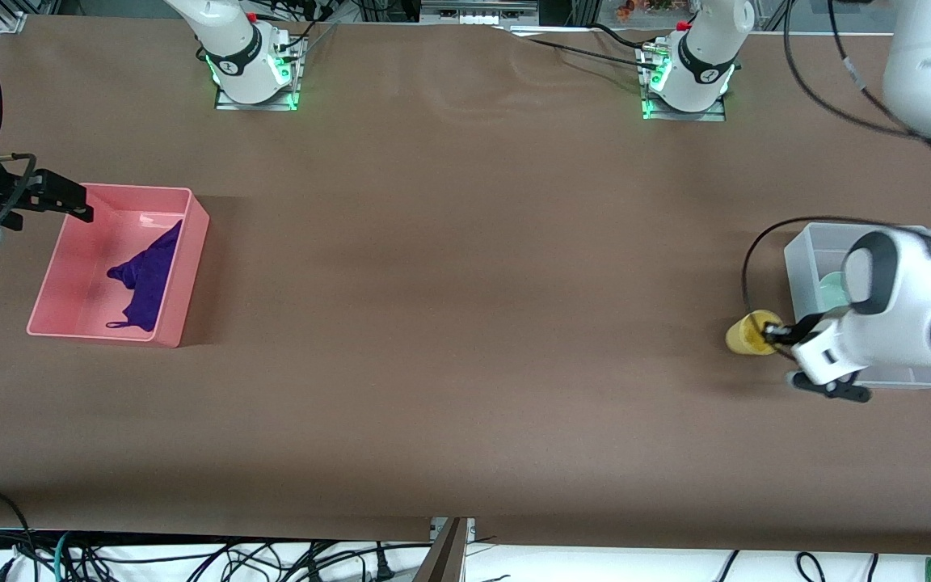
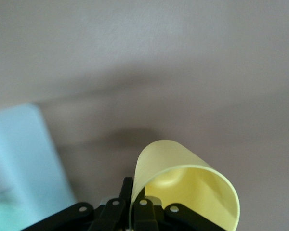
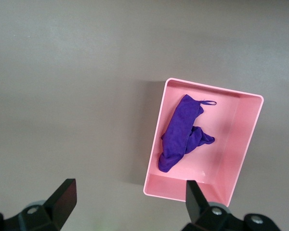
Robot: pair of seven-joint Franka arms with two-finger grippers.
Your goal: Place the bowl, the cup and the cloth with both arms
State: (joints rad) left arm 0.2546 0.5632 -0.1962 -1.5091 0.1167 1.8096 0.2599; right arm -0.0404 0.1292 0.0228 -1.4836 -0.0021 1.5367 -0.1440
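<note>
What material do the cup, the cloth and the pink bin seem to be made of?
Cup: probably thin plastic, since light shows through its smooth yellow wall.
Cloth: soft woven fabric, rumpled, matte, with a small loop.
Pink bin: likely moulded plastic, with rigid walls and a faint gloss.

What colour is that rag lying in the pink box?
Deep purple. The cloth lies in the pink box, and it shows best in the right wrist view.

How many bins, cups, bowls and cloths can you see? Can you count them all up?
Bins: 2, the pink bin and the clear bin
Cups: 1, the yellow cup
Bowls: 1, the mint-green bowl
Cloths: 1, the purple cloth
Total: 5
</note>
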